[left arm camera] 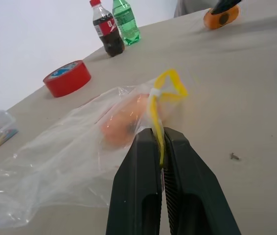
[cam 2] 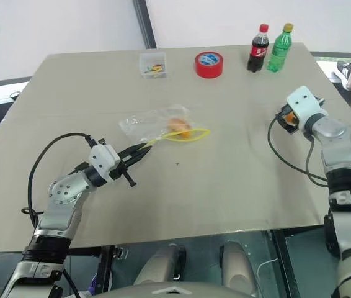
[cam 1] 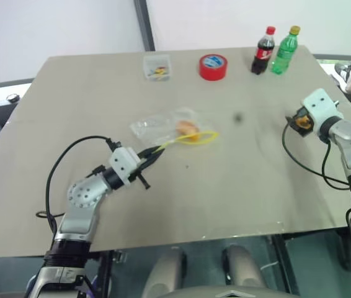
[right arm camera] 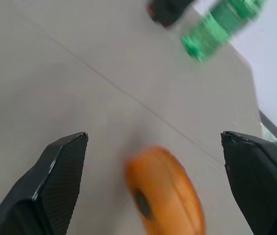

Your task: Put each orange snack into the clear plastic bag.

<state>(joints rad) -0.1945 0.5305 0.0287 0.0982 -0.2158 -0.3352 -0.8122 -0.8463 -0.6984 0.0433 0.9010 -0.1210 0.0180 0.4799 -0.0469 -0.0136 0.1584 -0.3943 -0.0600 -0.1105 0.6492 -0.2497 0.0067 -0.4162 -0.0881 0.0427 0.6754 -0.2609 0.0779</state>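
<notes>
So we're about halfway, I'd say. Starting on the left: the left tool (left arm camera: 160, 147) is clamped shut on the yellow seal strip (left arm camera: 164, 93) of the clear plastic bag (cam 1: 163, 127), pinching it right at the fingertips. The bag lies flat on the table (cam 1: 225, 186) just ahead of that tool, stretching away from it, with the strip looping out past the tips. One orange snack (left arm camera: 124, 122) is already inside, sitting just beyond the fingertips and a bit to one side, so that one looks done.

Further out from the left tool, along the far edge of the table, there's a small clear box (cam 1: 157, 67), a red tape roll (cam 1: 213, 66), a cola bottle (cam 1: 263, 51) and a green bottle (cam 1: 285, 51). None of that matters for the job.

Over on the right, the right tool (right arm camera: 155, 191) has its fingers spread wide with nothing gripped. The second orange snack (right arm camera: 164, 193), the one with a dark spot, lies on the table right between the two fingers, not touching either as far as I can tell. It's well apart from the bag.

What's left, in my read: close on that second snack, carry it across to the bag, and get it through the mouth, which looks pretty flat right now and could be fiddly.
</notes>
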